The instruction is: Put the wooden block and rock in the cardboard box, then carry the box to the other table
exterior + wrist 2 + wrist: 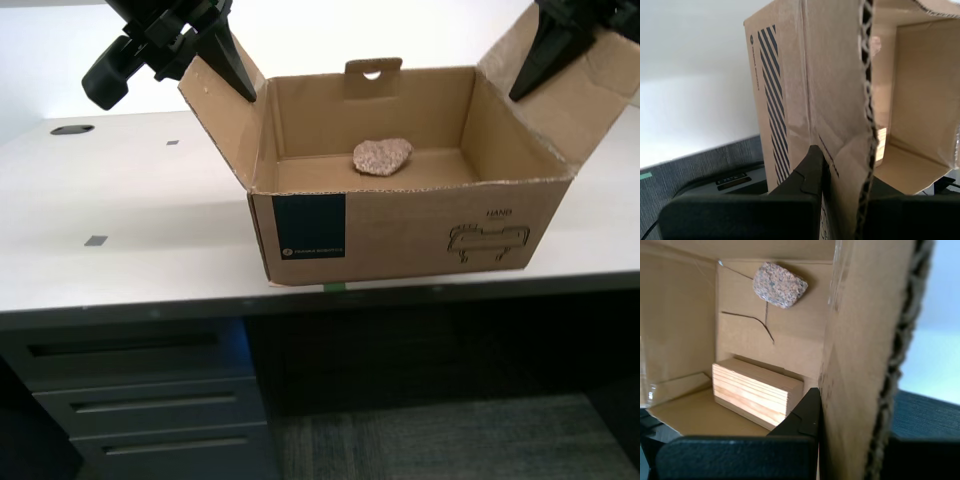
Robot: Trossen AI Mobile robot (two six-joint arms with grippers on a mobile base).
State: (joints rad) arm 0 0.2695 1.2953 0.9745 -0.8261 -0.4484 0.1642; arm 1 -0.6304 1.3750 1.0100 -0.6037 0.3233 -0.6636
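Observation:
The cardboard box [400, 235] stands open at the front edge of the beige table [130, 200]. The rock [382, 156] lies on its floor near the back wall and also shows as rock [779, 284]. The wooden block [756, 396] lies inside near one side wall; the front wall hides it in the exterior view. My first gripper [850, 432] is shut on the side flap at the exterior view's right, first gripper [548, 62]. My second gripper [842, 177] is shut on the flap at the exterior view's left, second gripper [228, 62]. The other table is out of view.
Grey tape squares [96, 240] and a round cable hole [72, 129] mark the tabletop. Green tape [335, 287] sits at the table edge under the box. Grey drawers [150, 400] and carpet [450, 440] lie below. A white wall stands behind.

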